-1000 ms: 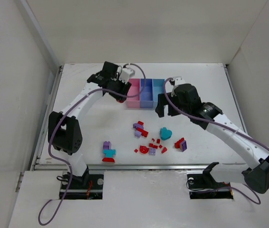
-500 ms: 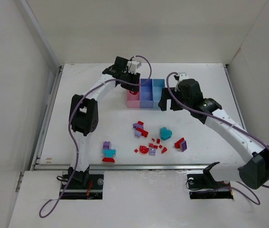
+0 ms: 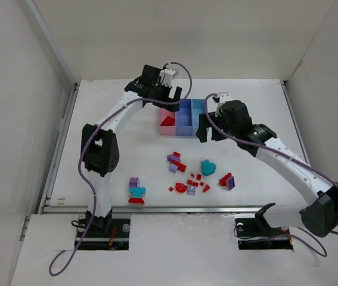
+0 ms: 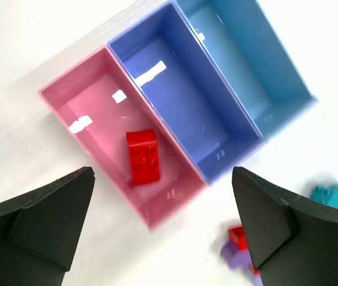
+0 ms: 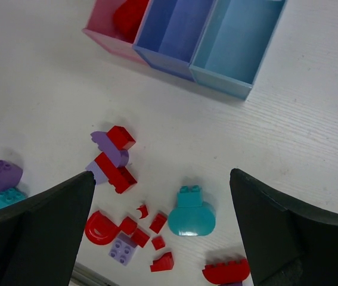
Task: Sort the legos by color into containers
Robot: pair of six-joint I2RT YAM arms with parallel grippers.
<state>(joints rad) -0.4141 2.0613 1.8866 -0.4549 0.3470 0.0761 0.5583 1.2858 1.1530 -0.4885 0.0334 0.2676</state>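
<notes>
- Since a second ago the left arm has swung from beside the containers to above them. The small red plastic brick [image 4: 143, 156] now lies loose on the floor of the pink open-topped bin [image 4: 94, 89], apart from its walls. The right arm has barely shifted.
- Left gripper [image 4: 161, 171]: fingers spread wide with nothing between them, hovering over the far end of the pink bin.
- Right gripper [image 5: 162, 173]: just as wide open and empty, hanging above the white table [image 3: 109, 155] between the bins and the loose pieces.
- No pieces show in the purple-blue bin [image 4: 180, 101] or the light blue bin [image 4: 240, 53], so most of the sorting looks undone.
- Risk: both wrists sit near each other at the joined bins. If they reach there together they may collide.
- Risk: a low retreat by the left fingers could catch a bin wall and drag the whole row, since the bins are joined.
- Risk: the clump of lilac and red bricks [image 5: 112, 156] looks stuck together. Lifted as one, it would put a wrong colour in a bin. The stack of lilac, teal and red pieces [image 3: 136, 192] poses the same problem.
- Risk: the tiny red bricks [image 5: 157, 223] lie crowded. Closing on one may scatter its neighbours or pinch two.
- Risk: the teal plastic heart [image 5: 191, 217] has rounded sides and could squirt out of a shallow pinch.
</notes>
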